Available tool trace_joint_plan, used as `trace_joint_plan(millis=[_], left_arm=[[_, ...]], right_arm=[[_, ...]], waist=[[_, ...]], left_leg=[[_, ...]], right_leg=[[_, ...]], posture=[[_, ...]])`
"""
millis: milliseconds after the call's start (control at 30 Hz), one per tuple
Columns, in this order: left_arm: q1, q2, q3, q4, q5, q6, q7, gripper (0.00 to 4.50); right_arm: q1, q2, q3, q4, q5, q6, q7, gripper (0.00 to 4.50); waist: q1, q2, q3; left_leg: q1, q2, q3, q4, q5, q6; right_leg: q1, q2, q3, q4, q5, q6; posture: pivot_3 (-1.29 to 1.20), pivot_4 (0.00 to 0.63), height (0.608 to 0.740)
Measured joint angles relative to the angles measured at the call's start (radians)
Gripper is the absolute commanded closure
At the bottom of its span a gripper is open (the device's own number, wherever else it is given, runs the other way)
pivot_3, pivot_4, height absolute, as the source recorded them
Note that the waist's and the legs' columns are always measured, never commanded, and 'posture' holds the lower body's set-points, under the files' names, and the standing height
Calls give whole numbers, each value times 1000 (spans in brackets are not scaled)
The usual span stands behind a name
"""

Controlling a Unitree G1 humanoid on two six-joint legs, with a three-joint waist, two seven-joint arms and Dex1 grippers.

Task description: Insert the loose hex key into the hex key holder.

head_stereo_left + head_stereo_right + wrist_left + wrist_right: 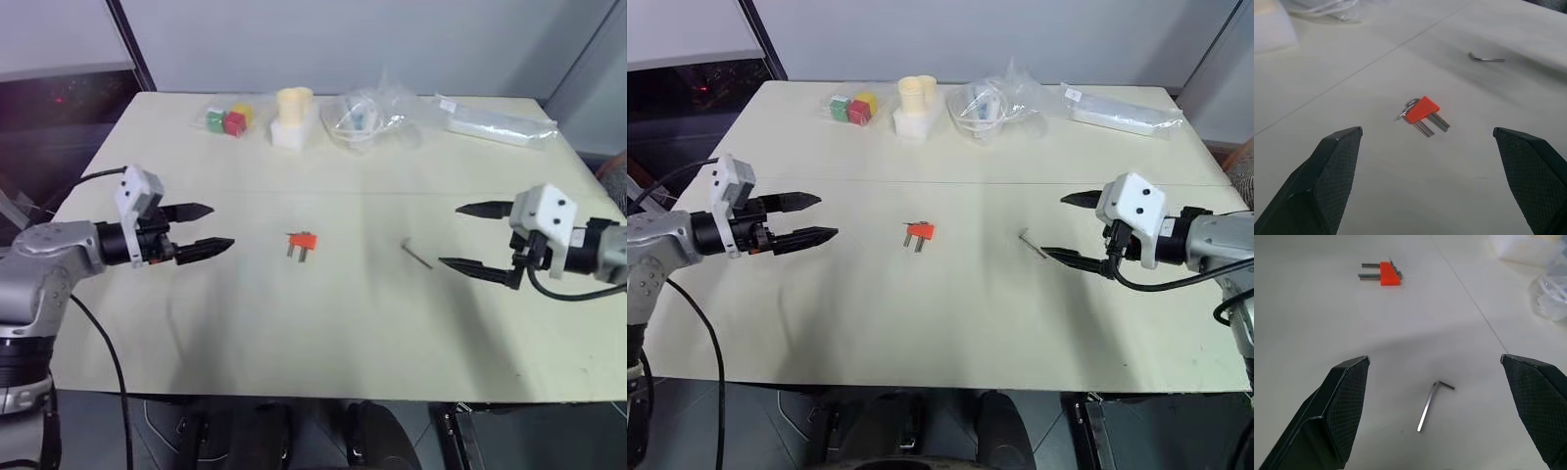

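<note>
Loose hex key [416, 254] lies flat on the pale table [323, 323], right of centre in the left eye frame, with its short bent leg at the upper left end. Hex key holder [303, 242] sits near the middle of that frame, well apart from the key, its grey prongs pointing toward the lower edge.

Both grippers are spread wide and hold nothing. Right gripper [480, 238] hovers just right of the key; left gripper [199, 230] hovers well left of the holder.

The step in hand looks like the first pickup, and the right gripper seems the natural one for it. In the right wrist view the key [1430, 406] lies between the two black fingers [1347, 406] but ahead of their tips, so the approach probably wants to run forward and down until the pads straddle the long leg. The rod is far thinner than the pads and lies flush on the table, so a close across its width, near mid-length, should guard against it rolling or skating off. The left gripper could steady the holder [1421, 109] once the key is lifted.

At the frame's top stand coloured blocks [227, 119], a cream container [294, 117] and clear plastic bags [377, 117], all clear of the work.
</note>
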Motion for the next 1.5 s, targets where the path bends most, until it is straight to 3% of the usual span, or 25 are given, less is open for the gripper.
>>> trace_joint_plan(millis=[1167, 1367, 1500], left_arm=[[-15, -36, -3, 8, 24, -18, -2, 21], [-20, -95, -41, -3, 22, -15, 13, 21], [-12, -100, -37, -3, 22, -13, 32, 21]], right_arm=[[-10, 31, 20, -40, 12, 54, -11, 24], [-239, 286, 326, 120, -65, -1, 12, 24], [-404, 459, 457, 384, -136, -68, 54, 24]], waist=[[-1, 0, 0], [-23, -1, 1], [-32, -1, 1]], left_leg=[[-1, 0, 0, 0, 0, 0], [0, -1, 0, 0, 1, -1], [-1, -1, 1, 0, 2, -3]], right_leg=[[-1, 0, 0, 0, 1, 1], [-3, 0, 0, 5, 1, 1], [-4, 1, 0, 6, 1, 1]], posture=[[0, 150, 740], [0, 150, 740], [0, 150, 740]])
